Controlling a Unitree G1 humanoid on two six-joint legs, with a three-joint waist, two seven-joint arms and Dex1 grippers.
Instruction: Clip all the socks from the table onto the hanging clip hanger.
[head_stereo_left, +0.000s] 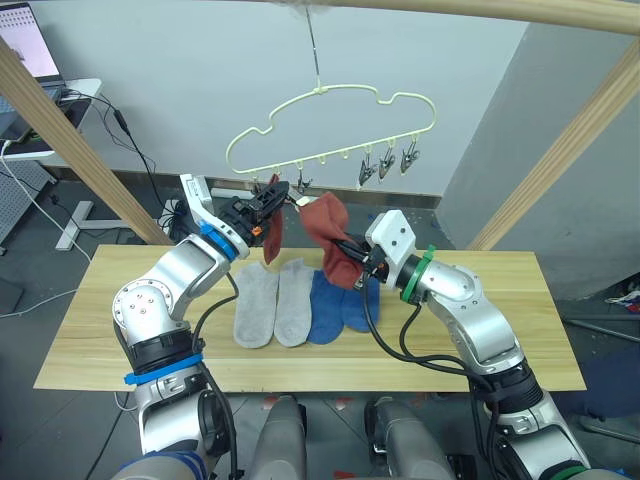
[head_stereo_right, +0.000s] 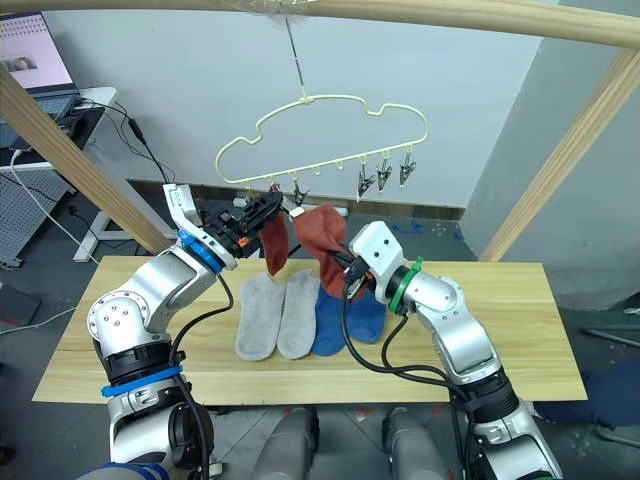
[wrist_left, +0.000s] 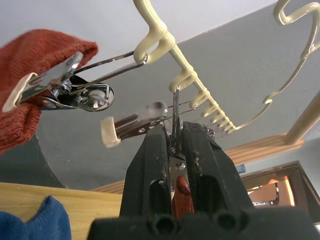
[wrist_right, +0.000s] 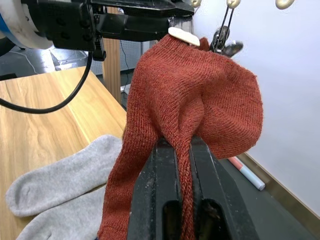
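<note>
Socks first: one rust-red sock (head_stereo_right: 323, 240) is up off the table, its top edge bitten by a metal clip (wrist_left: 55, 85) at the left end of the clip hanger (head_stereo_left: 330, 130), its lower part pinched tight between the fingers of my right gripper (wrist_right: 181, 165), which are closed on the knit. I hold it that way, I judge, to keep the cloth taut and steady under the clip. A second rust-red sock (head_stereo_right: 272, 243) hangs nearby from the neighbouring clip (wrist_left: 132, 126), and my left gripper (head_stereo_right: 262, 208) is raised right against the first sock's clip, its two black fingers pressed together on the clip's thin metal tail, probably to work its jaws on that sock.

Below, two light grey socks (head_stereo_left: 272, 303) lie side by side on the wooden table (head_stereo_left: 500, 340), and two blue socks (head_stereo_left: 335, 308) lie just beside them, partly under my right arm. These four are not yet hung.

Further along the hanger, three clips (head_stereo_left: 385, 165) hang bare near its right end, with several hooks between that carry nothing I can make out. The hanger's hook goes up to a wooden frame bar (head_stereo_right: 450, 15) overhead, so it swings free and needs a steady hand
</note>
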